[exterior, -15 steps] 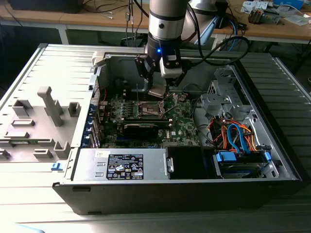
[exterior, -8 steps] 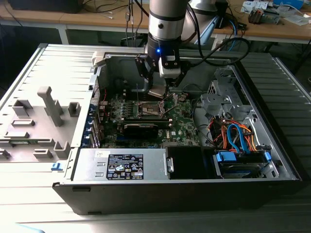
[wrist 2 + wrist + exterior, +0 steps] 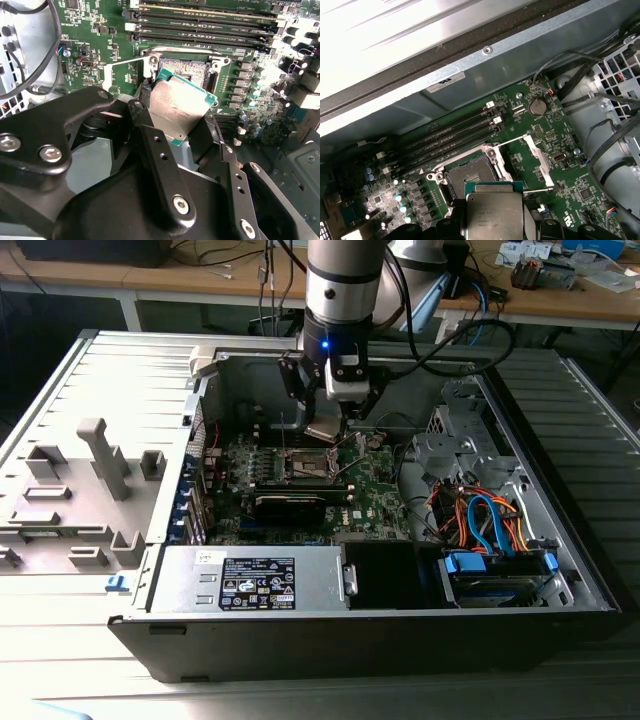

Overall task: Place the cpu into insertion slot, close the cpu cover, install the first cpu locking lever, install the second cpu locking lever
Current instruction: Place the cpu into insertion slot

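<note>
The cpu (image 3: 177,110), a flat square chip with a silvery top and green edge, is tilted between my black fingers (image 3: 145,125). My gripper (image 3: 330,432) is shut on it and hangs just above the insertion slot (image 3: 305,466) on the green motherboard. In both wrist views the insertion slot (image 3: 470,175) lies bare with a dark centre (image 3: 189,70). The cpu (image 3: 492,216) is apart from it, off its near edge. The cpu cover (image 3: 540,162), a thin metal frame, stands swung open beside the slot. It also shows as a pale frame (image 3: 125,65).
Long memory sticks (image 3: 445,135) run along the slot's far side. A black block (image 3: 290,506) sits on the board near the slot. The power supply (image 3: 250,582) and a drive cage with coloured cables (image 3: 490,530) fill the case front. A grey fixture (image 3: 100,460) lies outside.
</note>
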